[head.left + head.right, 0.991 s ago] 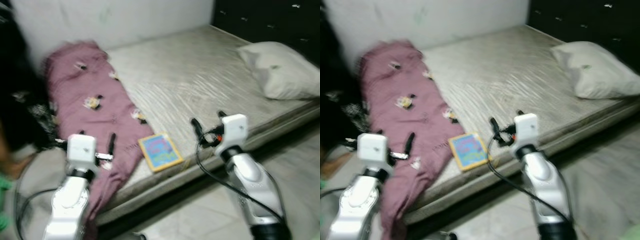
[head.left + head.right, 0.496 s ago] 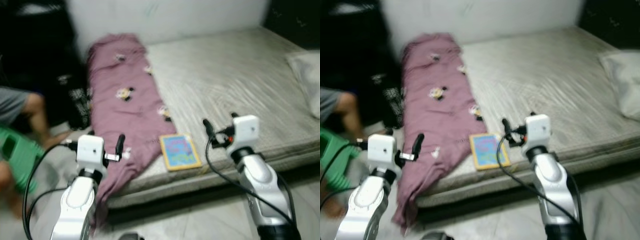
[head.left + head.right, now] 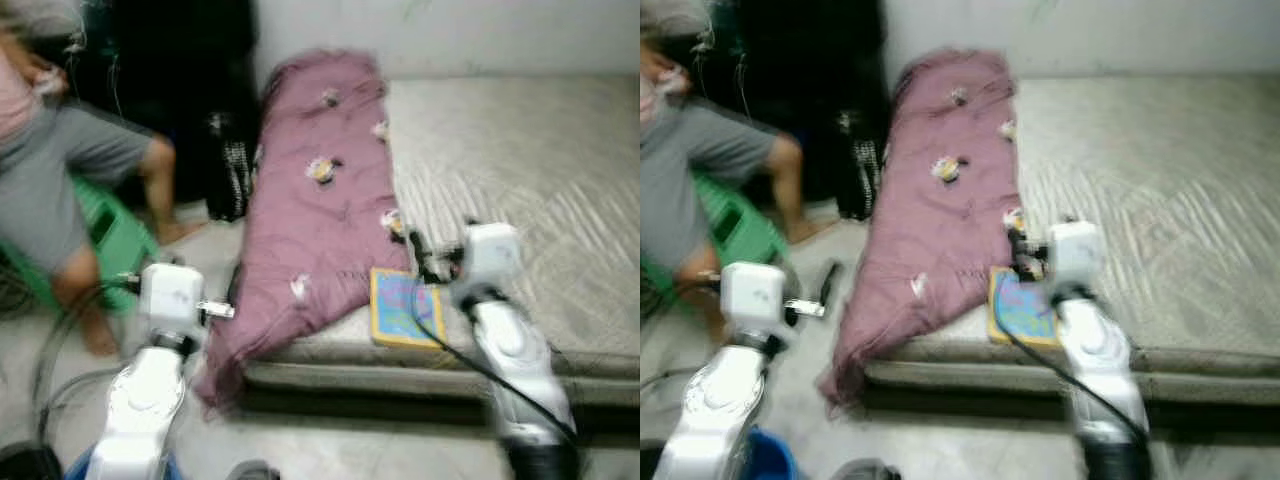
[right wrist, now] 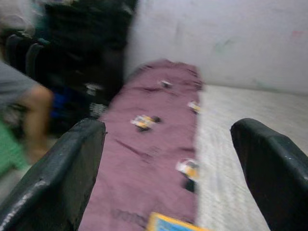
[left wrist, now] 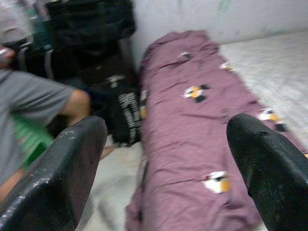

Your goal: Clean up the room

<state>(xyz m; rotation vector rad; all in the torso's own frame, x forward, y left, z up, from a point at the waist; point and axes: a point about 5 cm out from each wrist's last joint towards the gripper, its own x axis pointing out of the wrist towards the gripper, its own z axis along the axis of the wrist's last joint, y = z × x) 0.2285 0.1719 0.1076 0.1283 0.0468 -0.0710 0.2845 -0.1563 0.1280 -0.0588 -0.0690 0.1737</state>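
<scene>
A purple blanket (image 3: 320, 200) with small cartoon prints lies along the left edge of the mattress (image 3: 530, 170), its lower end drooping over the side toward the floor. A colourful book (image 3: 405, 310) with a yellow border rests on the mattress's front edge, beside the blanket. My right gripper (image 3: 440, 242) is held over the book and the blanket's edge, open and empty. My left gripper (image 3: 185, 285) hangs over the floor left of the bed, also open and empty. In the wrist views, each pair of fingers (image 5: 67, 168) (image 4: 72, 168) frames the blanket.
A person (image 3: 60, 170) sits on a green stool (image 3: 110, 240) at the left, legs toward the bed. Black bags (image 3: 170, 70) and a black-and-white patterned bag (image 3: 232, 170) stand by the wall near the blanket's head. A blue object (image 3: 765, 455) sits low by my left arm.
The camera has swung left: the pillow has left the picture, and the person, stool and bags have come in. Both arms keep the same open pose.
</scene>
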